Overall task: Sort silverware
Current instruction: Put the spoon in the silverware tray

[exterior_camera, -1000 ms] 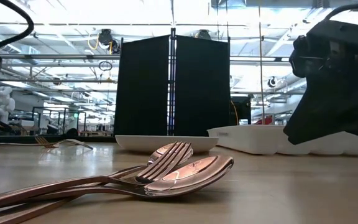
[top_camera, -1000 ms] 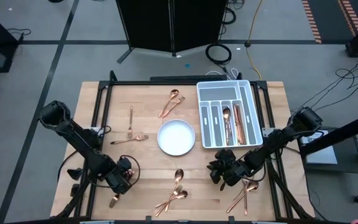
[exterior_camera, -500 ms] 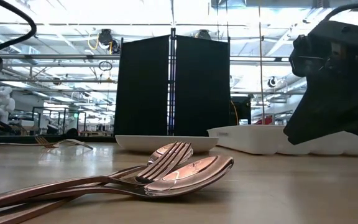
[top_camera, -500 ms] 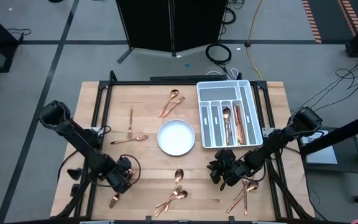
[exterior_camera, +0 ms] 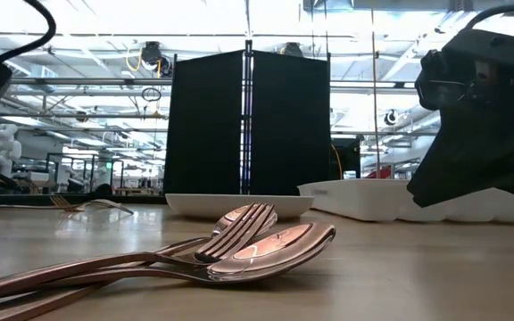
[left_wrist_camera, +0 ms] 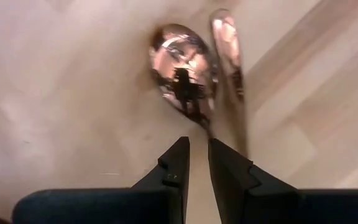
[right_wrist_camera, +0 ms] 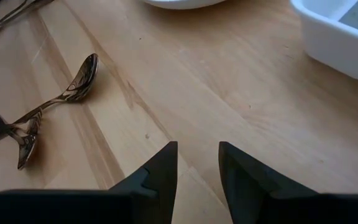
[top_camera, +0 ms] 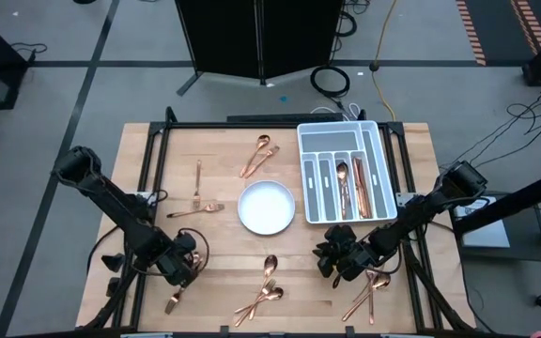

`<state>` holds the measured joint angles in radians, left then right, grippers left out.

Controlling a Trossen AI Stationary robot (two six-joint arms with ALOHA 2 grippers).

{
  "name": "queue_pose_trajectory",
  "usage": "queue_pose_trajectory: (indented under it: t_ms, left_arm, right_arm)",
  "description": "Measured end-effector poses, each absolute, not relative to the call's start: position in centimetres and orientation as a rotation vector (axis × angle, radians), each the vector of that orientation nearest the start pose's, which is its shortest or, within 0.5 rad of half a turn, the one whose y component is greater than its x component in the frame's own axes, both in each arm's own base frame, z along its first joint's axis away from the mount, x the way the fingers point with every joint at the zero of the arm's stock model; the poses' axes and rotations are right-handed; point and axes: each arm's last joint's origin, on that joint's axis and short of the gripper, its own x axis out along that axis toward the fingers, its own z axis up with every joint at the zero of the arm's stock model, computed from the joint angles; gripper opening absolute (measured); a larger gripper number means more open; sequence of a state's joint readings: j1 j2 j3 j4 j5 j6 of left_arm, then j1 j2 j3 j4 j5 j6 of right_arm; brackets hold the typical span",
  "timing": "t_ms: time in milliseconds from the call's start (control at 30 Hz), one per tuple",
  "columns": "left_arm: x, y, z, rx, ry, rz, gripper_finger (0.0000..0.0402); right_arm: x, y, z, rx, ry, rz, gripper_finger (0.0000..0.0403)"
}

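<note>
Left wrist view: left fingers [left_wrist_camera: 199, 163] hover over spoon [left_wrist_camera: 184, 78] handle; right fingers [right_wrist_camera: 196, 163] apart, empty.

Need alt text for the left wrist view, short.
The left end effector hovers over the thin handle of a copper spoon with its two dark fingers, just above the wooden table. A second utensil lies beside the first.

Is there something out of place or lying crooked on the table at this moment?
Yes. Most silverware lies scattered outside the white tray: crossed pieces near the front edge, two forks left of the plate, and a spoon and a fork behind it. Only a few pieces sit in the tray. Nothing looks damaged.
</note>
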<state>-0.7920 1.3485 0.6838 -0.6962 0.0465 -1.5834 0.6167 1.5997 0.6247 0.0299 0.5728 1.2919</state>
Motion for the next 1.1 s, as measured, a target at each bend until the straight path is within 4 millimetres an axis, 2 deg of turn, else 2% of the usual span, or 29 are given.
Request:
queue_pose_trajectory:
  t_ms: [233,400,867,1100]
  left_arm:
    - [15.4,-15.7,16.5,-0.833,1.371,0.387,0.0054]
    - [15.5,-15.8,16.0,-0.858,1.384,0.442,0.0057]
    - [15.7,-16.2,14.7,-0.821,1.457,0.473,0.0135]
    - [15.9,-16.4,13.7,-0.757,1.483,0.480,0.0138]
  right_arm:
    - [22.8,14.3,12.4,0.692,0.656,-0.442,0.0107]
    - [22.8,14.3,12.4,0.678,0.658,-0.437,0.0107]
    - [22.8,14.2,12.3,0.670,0.661,-0.437,0.0107]
    - [22.8,14.2,12.3,0.673,0.660,-0.438,0.0107]
